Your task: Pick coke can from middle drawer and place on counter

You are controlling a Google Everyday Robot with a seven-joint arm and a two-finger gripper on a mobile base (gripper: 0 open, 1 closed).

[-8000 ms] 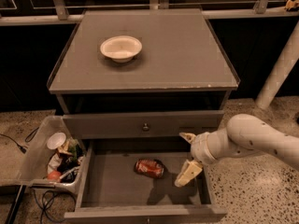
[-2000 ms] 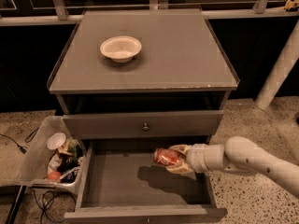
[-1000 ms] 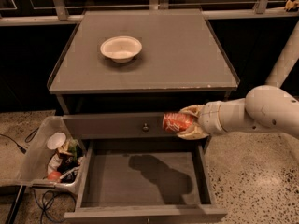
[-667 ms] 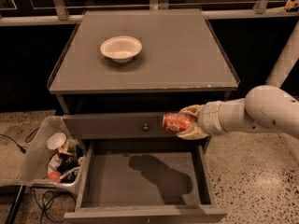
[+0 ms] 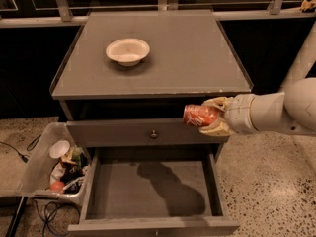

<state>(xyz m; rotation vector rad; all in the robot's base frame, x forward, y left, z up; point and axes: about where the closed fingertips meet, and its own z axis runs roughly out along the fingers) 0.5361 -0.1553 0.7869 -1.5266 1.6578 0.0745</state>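
Note:
My gripper (image 5: 213, 116) is shut on the coke can (image 5: 199, 115), a red can held on its side. It hangs in the air in front of the cabinet, just below the front edge of the counter (image 5: 187, 58) and above the right part of the open middle drawer (image 5: 148, 186). The drawer is pulled out and its grey floor is bare, with my arm's shadow on it. My white arm comes in from the right.
A white bowl (image 5: 128, 51) sits on the counter's left half. A shut drawer front with a round knob (image 5: 154, 134) lies just behind the can. A clear bin of rubbish (image 5: 59, 164) stands on the floor to the left. A white post rises at the right.
The can was taken from the drawer floor and lifted up out of the drawer. In the last second it has risen slightly further toward the counter's edge.

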